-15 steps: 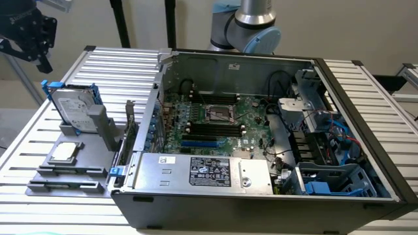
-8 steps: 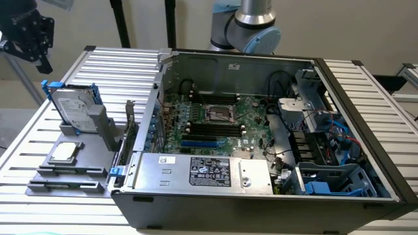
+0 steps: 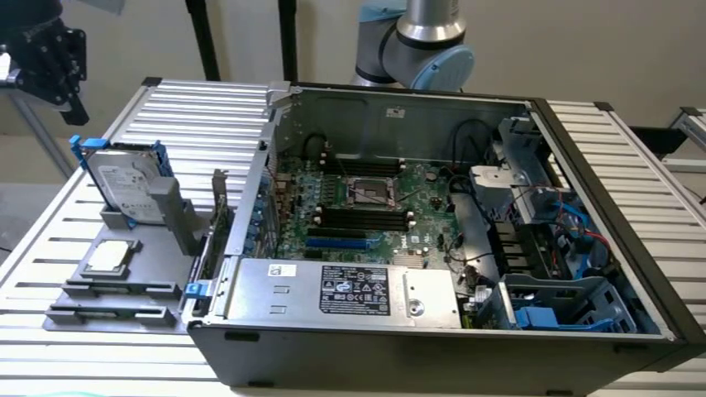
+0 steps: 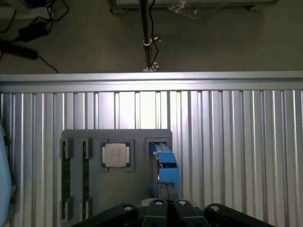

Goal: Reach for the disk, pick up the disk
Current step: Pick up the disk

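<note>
1 open case (image 3: pixel 441 356) flanks 1 standing disk (image 3: pixel 124 182).

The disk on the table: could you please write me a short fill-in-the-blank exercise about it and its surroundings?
1. The disk stands on edge in a ____ frame.
2. The square chip lies flat on the same ____ holder.
3. The open computer case sits to the exterior view's ____ of the disk.
Missing words: blue; grey; right.

Blue-framed silver disk (image 3: pixel 124 184), upright on edge in grey holder
</note>
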Robot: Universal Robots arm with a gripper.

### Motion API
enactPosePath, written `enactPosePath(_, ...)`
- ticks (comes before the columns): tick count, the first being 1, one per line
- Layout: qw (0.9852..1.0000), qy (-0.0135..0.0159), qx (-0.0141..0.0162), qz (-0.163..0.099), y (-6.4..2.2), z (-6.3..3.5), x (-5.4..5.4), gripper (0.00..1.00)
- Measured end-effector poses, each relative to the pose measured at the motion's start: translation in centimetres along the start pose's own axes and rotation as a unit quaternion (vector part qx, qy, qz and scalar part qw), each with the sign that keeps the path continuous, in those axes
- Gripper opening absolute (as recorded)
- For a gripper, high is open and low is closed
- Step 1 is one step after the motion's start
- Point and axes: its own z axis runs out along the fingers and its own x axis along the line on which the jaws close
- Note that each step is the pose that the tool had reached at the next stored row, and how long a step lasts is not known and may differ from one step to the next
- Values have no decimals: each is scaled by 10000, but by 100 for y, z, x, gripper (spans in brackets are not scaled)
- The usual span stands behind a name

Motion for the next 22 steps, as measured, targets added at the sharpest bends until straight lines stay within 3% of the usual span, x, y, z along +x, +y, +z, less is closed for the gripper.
enactPosePath(5,9995,5,-1,-305,-7,0,-1,11)
enactPosePath(11,9995,6,-2,-322,-8,-1,0,12)
enactPosePath(13,9995,6,-2,-322,-8,0,0,18)
enactPosePath(14,9995,6,-2,-322,-8,-1,0,30)
enactPosePath(15,9995,6,-2,-322,-8,0,0,30)
enactPosePath(17,9995,6,-2,-322,-8,0,0,42)
enactPosePath(22,9995,6,-1,-322,-9,23,0,54)
